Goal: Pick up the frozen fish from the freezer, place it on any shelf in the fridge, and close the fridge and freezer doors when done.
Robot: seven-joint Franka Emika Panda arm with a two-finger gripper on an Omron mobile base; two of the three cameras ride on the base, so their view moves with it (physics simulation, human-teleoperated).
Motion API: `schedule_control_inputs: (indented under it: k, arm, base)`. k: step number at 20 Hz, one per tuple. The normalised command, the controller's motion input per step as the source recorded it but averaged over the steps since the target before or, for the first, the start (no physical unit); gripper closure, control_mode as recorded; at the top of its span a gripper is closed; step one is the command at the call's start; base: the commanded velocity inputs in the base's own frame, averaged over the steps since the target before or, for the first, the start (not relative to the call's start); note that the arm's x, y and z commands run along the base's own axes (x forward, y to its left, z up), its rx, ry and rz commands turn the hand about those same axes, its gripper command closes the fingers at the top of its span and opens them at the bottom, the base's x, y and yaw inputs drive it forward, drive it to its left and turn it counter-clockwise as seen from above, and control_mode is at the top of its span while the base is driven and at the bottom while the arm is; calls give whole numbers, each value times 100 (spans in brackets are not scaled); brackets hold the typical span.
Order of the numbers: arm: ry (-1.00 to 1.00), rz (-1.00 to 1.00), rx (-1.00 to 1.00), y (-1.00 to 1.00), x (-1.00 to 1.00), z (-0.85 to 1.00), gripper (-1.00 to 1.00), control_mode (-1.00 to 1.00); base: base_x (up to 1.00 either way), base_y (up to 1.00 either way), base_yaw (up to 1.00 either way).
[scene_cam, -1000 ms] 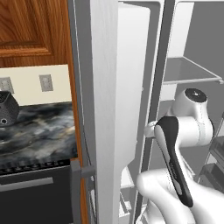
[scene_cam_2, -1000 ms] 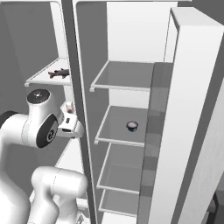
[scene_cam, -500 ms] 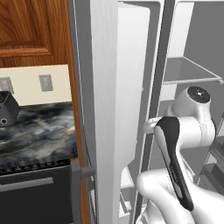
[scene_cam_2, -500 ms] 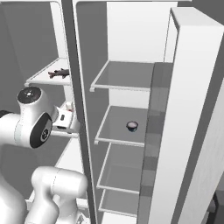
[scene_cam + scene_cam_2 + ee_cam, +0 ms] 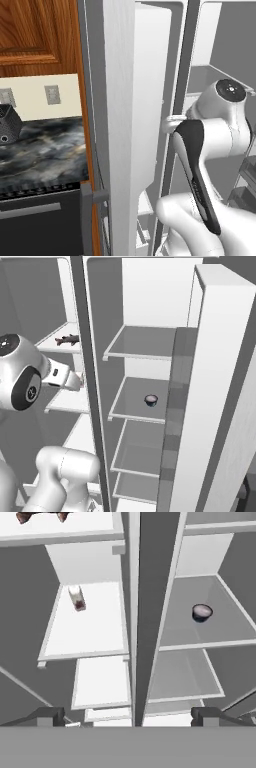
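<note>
Two compartments: both doors are open; the freezer is on the left of the divider [image 5: 136, 612], the fridge on the right.
Fish: the fish [image 5: 67, 340] lies on an upper freezer shelf [image 5: 50, 346]; in the hand view it is at the top left edge [image 5: 37, 516], above and to the left of the jaws, well apart from them.
Jaws: the gripper [image 5: 127, 717] is fully open and holds nothing; the two tips stand wide at the bottom of the hand view, one on each side of the divider.
Other things: a small packet [image 5: 76, 598] rests on the freezer shelf below the fish; a bowl [image 5: 202, 612] sits on a fridge shelf [image 5: 200, 632], up and to the right of the jaws.
Step, as I judge: the approach to the fish is not finished; the hand must rise and go left.
Handling, as I judge: a frozen fish is probably stiff and hard, rather light, and maybe slippery from frost.
Where to hold, as I judge: across the thick middle of the body, not the thin tail, so it does not turn or slide out.
Risk: the shelf edge is close under it, so a low approach could hit the shelf.
</note>
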Motion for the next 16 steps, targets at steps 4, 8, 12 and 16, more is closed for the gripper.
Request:
schedule_control_inputs:
  k: [4, 8, 12, 16]
  arm:
    - [0, -10, 12, 0, -7, 72, -100, -100]
    - [0, -15, 22, 0, -4, 46, -100, -100]
    - [-2, -16, 24, 0, -10, 7, -100, -100]
    - [-9, -4, 8, 10, 1, -8, -100, -100]
  base:
    - [0, 0, 0]
    - [0, 0, 0]
    - [0, 0, 0]
    - [0, 0, 0]
